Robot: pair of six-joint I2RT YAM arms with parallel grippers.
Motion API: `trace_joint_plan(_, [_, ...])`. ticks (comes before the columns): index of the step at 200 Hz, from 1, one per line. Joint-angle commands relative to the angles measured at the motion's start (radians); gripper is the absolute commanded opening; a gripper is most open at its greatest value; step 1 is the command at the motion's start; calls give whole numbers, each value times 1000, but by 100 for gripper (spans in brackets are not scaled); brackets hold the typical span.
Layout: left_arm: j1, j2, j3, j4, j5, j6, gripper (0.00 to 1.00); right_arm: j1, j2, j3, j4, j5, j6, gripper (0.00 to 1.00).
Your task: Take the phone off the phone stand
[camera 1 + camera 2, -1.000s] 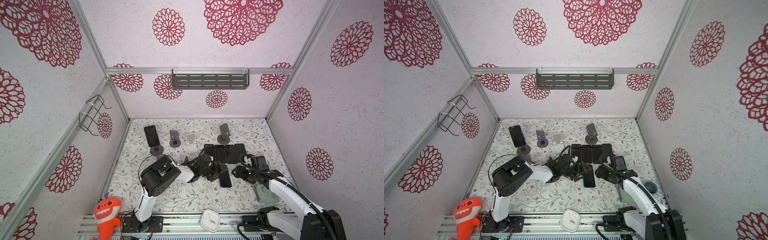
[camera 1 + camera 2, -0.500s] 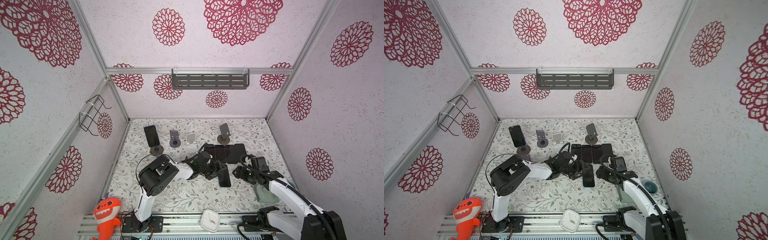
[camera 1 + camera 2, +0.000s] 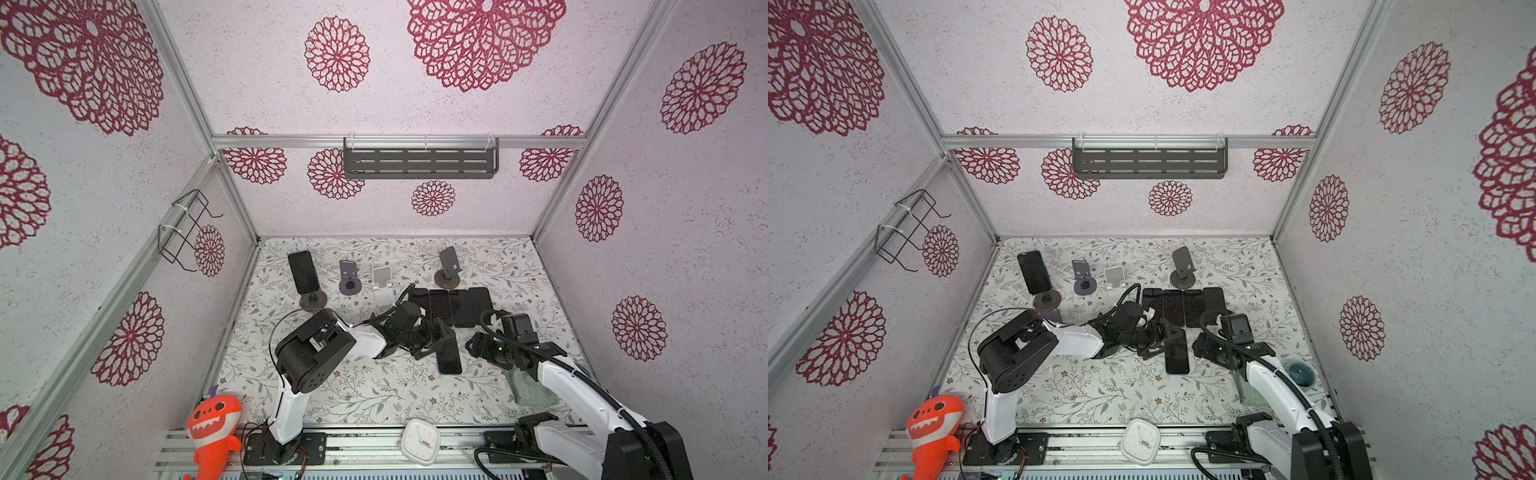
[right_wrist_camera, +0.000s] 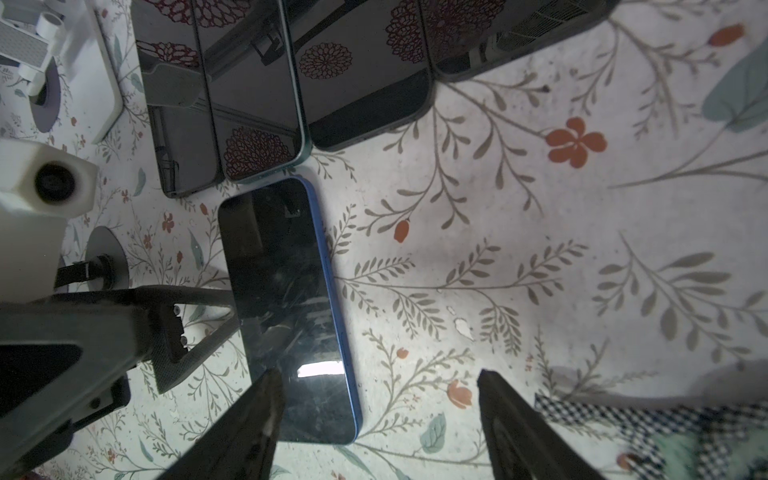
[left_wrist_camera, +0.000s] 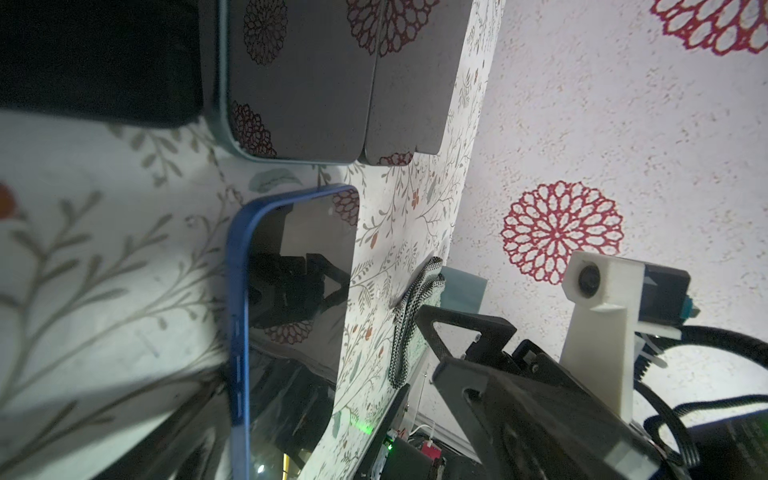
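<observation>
A blue-edged phone (image 3: 448, 353) (image 3: 1176, 353) lies flat, screen up, on the flowered table, in front of a row of several dark phones (image 3: 453, 307). My left gripper (image 3: 432, 338) (image 3: 1160, 338) stands open at this phone's far left side, low over the table. In the right wrist view one of its fingers (image 4: 183, 324) lies against the phone's (image 4: 286, 311) long edge. My right gripper (image 3: 478, 349) (image 4: 380, 424) is open just right of the phone, holding nothing. Another dark phone (image 3: 303, 272) leans on a round-based phone stand (image 3: 313, 300) at the back left.
Three bare stands line the back: grey (image 3: 349, 278), white (image 3: 384, 284), dark (image 3: 448, 270). A checked cloth (image 3: 528, 390) and a teal bowl (image 3: 1300, 374) lie at the right. An orange shark toy (image 3: 214, 428) and a white clock (image 3: 422, 440) sit at the front rail.
My left gripper's jaws have spread wider beside the blue-edged phone, which stays flat where it was. The right arm has hardly moved.
</observation>
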Motion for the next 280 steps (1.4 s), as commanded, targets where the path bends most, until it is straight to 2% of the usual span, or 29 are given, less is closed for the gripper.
trace_joint_plan(1, [12,-9,0,-178,-48,47,100,4,-13,4,0,13,12,77])
trace_joint_plan(84, [14,-42,27,-274,-98,115,98,4,10,7,16,16,6,77])
trace_joint_plan(126, [13,-112,59,-328,-140,152,99,4,21,19,31,21,2,77])
trace_joint_plan(180, [13,-203,99,-426,-216,260,100,5,8,52,41,35,1,77])
trace_joint_plan(230, [8,-396,179,-582,-359,384,100,4,-40,66,84,45,-28,77])
trace_joint_plan(250, [18,-476,221,-706,-457,490,99,4,-16,93,85,44,-44,77])
trace_joint_plan(280, [110,-592,261,-886,-567,639,98,5,7,120,89,48,-59,78])
